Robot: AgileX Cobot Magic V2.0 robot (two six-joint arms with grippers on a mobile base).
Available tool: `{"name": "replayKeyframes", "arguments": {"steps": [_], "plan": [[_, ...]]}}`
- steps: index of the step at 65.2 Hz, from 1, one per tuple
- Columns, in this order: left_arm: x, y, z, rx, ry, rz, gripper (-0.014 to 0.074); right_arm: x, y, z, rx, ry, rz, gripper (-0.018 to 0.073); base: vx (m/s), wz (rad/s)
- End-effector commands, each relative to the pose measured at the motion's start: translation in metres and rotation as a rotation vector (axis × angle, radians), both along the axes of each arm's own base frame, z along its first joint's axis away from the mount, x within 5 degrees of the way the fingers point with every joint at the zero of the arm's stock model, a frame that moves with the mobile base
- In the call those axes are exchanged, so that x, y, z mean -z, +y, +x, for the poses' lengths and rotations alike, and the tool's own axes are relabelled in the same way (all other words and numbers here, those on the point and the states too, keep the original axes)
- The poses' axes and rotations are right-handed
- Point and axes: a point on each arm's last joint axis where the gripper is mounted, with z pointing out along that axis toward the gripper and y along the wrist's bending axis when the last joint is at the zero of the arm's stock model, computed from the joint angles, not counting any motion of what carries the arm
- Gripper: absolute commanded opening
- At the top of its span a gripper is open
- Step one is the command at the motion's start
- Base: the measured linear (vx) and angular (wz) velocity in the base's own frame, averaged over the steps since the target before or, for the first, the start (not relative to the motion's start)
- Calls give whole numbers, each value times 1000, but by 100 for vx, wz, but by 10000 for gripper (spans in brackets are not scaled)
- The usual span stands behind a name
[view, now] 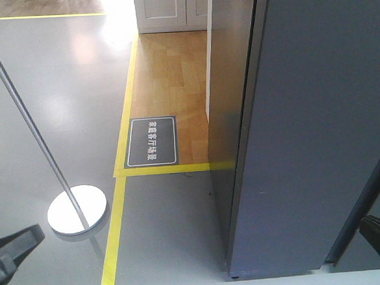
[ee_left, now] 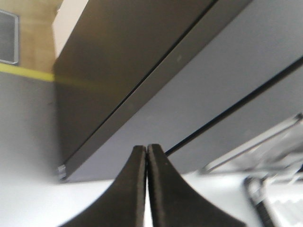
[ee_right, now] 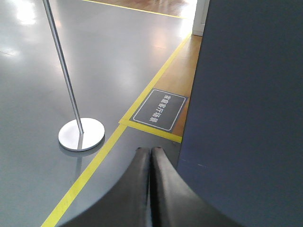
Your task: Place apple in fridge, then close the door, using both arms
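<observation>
the tall dark grey fridge (view: 315, 131) stood shut, its flat grey door (ee_left: 199, 94) flush against the body, so nothing inside it was visible. the apple was in no view. the left gripper (ee_left: 147, 150) had its black fingers pressed together, holding nothing, out over the grey floor on the left. the right gripper (ee_right: 150, 151) was likewise together and bare, on the right, before the fridge door.
</observation>
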Motion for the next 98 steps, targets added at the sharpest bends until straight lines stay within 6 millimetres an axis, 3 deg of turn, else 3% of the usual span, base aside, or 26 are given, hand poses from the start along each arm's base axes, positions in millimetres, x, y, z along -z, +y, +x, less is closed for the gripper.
{"name": "replayKeyframes", "arguments": {"steps": [1,33,42,58,72,79,83,98], "plan": [[-16,-3,3,-4,-49,-138,-6,-11,-2,3,31,-50,21,-3,0,0],[-22,-9,0,65,-71,-228,-6,-11,-2,3,32,-50,22,-3,0,0],[-30,-5,4,-21,-79,-395,-6,-11,-2,3,32,-50,22,-3,0,0],[-55,14,10,-208,-184,-852,-6,-11,-2,3,32,-50,21,-3,0,0],[-62,23,11,-260,-232,-1020,-6,-11,-2,3,32,-50,21,-3,0,0],[-60,23,11,-269,-241,-981,-6,-11,-2,3,32,-50,22,-3,0,0],[-56,23,10,-279,-281,-874,-6,-11,-2,3,32,-50,22,-3,0,0],[-21,15,-1,-234,-523,-154,-6,-11,-2,3,32,-50,22,-3,0,0]]}}
